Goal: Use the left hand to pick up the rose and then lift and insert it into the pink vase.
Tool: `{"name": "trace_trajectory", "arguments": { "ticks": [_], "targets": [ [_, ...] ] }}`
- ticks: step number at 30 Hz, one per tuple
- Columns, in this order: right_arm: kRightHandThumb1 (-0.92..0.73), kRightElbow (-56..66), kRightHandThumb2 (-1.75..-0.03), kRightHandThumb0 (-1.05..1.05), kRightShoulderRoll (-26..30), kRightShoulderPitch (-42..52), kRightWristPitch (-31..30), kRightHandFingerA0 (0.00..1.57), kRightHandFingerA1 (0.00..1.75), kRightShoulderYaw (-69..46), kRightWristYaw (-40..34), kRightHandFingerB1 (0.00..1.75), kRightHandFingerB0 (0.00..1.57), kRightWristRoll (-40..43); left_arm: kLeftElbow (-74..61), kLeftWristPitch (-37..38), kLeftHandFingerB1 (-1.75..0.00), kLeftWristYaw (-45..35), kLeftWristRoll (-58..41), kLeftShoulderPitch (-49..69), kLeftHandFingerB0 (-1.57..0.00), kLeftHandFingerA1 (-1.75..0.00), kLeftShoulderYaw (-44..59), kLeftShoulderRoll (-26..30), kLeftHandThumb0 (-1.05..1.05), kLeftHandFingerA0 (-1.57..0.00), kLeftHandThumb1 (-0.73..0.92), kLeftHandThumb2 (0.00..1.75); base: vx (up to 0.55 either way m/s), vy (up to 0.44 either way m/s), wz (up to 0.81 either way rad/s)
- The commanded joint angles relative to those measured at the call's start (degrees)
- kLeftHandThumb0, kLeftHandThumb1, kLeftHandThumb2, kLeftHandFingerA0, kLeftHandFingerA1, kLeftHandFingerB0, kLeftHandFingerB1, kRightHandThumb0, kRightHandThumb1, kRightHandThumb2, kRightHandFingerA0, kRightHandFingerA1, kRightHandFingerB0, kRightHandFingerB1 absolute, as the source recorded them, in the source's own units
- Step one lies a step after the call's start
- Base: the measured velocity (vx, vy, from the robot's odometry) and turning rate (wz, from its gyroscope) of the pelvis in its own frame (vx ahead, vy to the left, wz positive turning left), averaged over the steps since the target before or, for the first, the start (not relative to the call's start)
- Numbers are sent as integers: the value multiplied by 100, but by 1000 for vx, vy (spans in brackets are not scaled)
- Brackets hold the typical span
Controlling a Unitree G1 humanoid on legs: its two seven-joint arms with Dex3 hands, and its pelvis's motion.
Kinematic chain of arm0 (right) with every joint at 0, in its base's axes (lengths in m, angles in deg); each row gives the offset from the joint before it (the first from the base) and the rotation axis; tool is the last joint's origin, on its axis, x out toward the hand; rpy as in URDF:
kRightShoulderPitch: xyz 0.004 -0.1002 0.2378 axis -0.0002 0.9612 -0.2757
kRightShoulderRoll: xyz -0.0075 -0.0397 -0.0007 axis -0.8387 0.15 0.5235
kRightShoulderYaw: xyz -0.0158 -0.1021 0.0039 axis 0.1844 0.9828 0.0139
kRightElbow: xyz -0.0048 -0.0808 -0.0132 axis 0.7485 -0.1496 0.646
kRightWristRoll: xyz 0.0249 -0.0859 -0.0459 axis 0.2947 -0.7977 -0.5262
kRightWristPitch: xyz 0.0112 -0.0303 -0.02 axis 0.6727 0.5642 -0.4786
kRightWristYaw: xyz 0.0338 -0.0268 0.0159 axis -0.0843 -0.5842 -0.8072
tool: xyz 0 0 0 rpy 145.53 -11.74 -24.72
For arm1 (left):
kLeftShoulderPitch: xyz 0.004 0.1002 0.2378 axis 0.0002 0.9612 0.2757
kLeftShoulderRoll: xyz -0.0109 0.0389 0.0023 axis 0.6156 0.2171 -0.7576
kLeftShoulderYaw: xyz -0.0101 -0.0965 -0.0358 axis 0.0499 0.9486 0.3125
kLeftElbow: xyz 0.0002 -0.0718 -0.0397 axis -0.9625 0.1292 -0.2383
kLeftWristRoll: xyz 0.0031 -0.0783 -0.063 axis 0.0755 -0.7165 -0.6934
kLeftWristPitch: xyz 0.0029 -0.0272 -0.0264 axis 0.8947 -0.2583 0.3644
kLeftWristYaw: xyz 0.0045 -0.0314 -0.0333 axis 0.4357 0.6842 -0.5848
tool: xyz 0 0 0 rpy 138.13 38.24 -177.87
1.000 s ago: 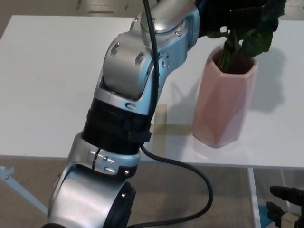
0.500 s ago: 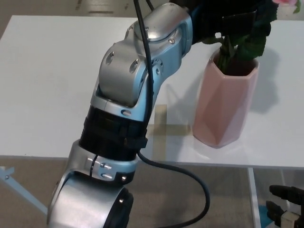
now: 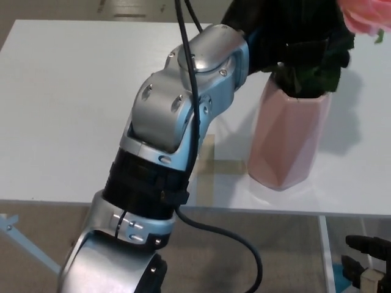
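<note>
The left arm point(image 3: 168, 152), silver and pale blue with a black cable point(image 3: 214, 229) along it, rises from 7 o'clock toward 1 o'clock across the white table point(image 3: 61, 104). Its black left hand point(image 3: 287, 30) sits directly over the mouth of the pink vase point(image 3: 287, 143); whether its fingers grip cannot be told. The rose point(image 3: 366, 15) shows its pink bloom at the 1 o'clock corner, with dark green leaves point(image 3: 314, 73) spilling at the vase rim. The right hand point(image 3: 368, 268) lies low at 5 o'clock, below the table edge
</note>
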Motion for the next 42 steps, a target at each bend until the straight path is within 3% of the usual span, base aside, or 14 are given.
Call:
{"name": "trace_trajectory", "arguments": {
  "ticks": [1,2,3,4,8,14,15,18,19,24,25,27,29,42],
  "targets": [
    [-63,-23,-58,-26,-13,7,-82,71,45,17,49,42,60,16,61,36,-37,-461,9,-15,-54,-48,-143,111,-30,-81,72,62,0,0,0],
    [-63,-24,-58,-26,-13,7,-82,71,45,17,49,42,60,16,66,40,-37,-471,8,-16,-54,-48,-145,116,-30,-81,72,62,0,0,0],
    [-63,-30,-58,-26,-6,-2,-106,71,45,22,53,42,60,11,-64,-601,-27,-1004,84,-343,-14,-24,-602,578,-62,0,50,55,0,0,0],
    [-63,-35,-58,-26,-3,-14,-117,71,45,27,57,42,60,5,-64,-722,-17,-1249,69,-449,-7,0,-756,751,-74,0,46,80,0,0,0],
    [-63,-36,-58,-26,-6,-17,-120,71,45,25,61,42,60,8,7,-711,-4,-1589,-54,-535,0,0,-933,995,-73,0,40,83,0,0,0],
    [-63,-22,-58,-26,-21,-10,-120,71,45,-1,75,42,60,39,189,-294,-3,-2341,-15,-543,0,0,-1191,1529,-73,0,40,82,0,0,0],
    [-63,-21,-58,-26,-24,-10,-121,71,45,4,72,42,60,35,193,-260,-5,-2387,-10,-538,0,0,-1204,1576,-87,0,47,58,0,0,0],
    [-62,-33,-59,-27,-15,-9,-114,71,45,21,78,42,59,14,211,-122,-5,-2523,37,-504,0,0,-1239,1726,-87,0,48,58,0,0,0],
    [-62,-45,-59,-26,-8,-17,-113,70,45,19,92,41,59,17,209,-105,-3,-2604,39,-494,0,0,-1234,1831,-75,0,41,83,0,0,0],
    [-62,-42,-59,-26,10,-10,-114,70,45,1,102,41,59,31,285,-143,-2,-2807,12,-526,0,0,-1158,2041,-75,0,41,83,0,0,0],
    [-62,-47,-59,-26,7,-15,-125,70,44,-1,95,41,59,31,306,-167,-4,-2842,-6,-528,0,0,-1124,2067,-87,0,48,58,0,0,0],
    [-62,-62,-59,-27,7,-19,-132,70,45,5,89,41,59,21,352,-170,-3,-2910,-36,-518,0,0,-1049,2119,-86,0,48,57,0,0,0],
    [-62,-68,-59,-27,1,-25,-135,70,45,7,82,41,59,18,391,-147,-1,-2960,-27,-516,0,0,-1002,2155,-76,0,42,83,0,0,0],
    [-62,-70,-59,-27,-14,-52,-161,70,45,13,100,41,59,17,232,-83,-1,-3252,111,-488,0,0,-917,2489,-76,0,43,82,0,0,0]
  ]
}}
